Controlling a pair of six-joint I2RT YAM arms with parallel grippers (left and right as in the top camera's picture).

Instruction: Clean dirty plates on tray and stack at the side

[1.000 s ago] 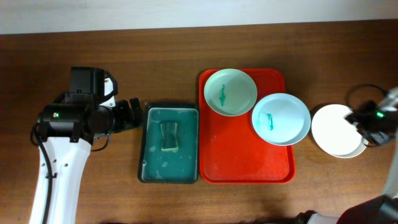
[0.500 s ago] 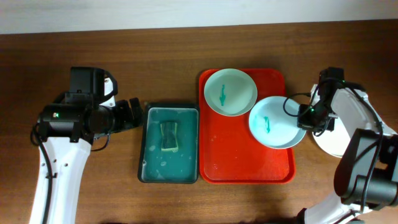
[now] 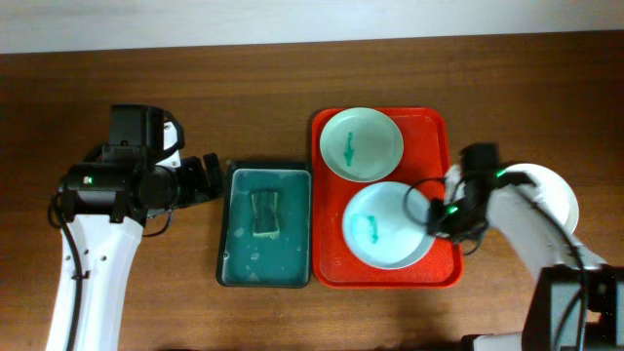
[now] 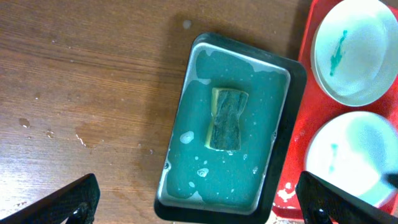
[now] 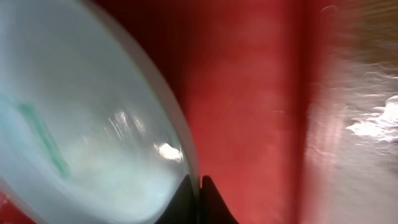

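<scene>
Right hand (image 3: 441,213) pinched shut on the right rim of a smeared plate (image 3: 388,225) on the near half of the red tray (image 3: 336,263). Second smeared plate (image 3: 362,143) at tray's far end. Clean plate (image 3: 558,190) on surface right of tray. Left hand (image 3: 211,178) wide open, empty, left of green basin (image 3: 239,268).

**Three views, one shared tray**

The overhead camera looks straight down from well above. It takes in the whole width of the wooden table (image 3: 292,78), with the green basin (image 3: 264,283) and the red tray (image 3: 385,275) near the middle. The left wrist camera also faces down but from nearer, centred on the basin, and it catches the tray's left edge with the upper plate (image 3: 362,143) and lower plate (image 3: 388,234). The right wrist camera sits very close and blurred against the lower plate's rim over the tray. All three views share that plate and the tray.
</scene>
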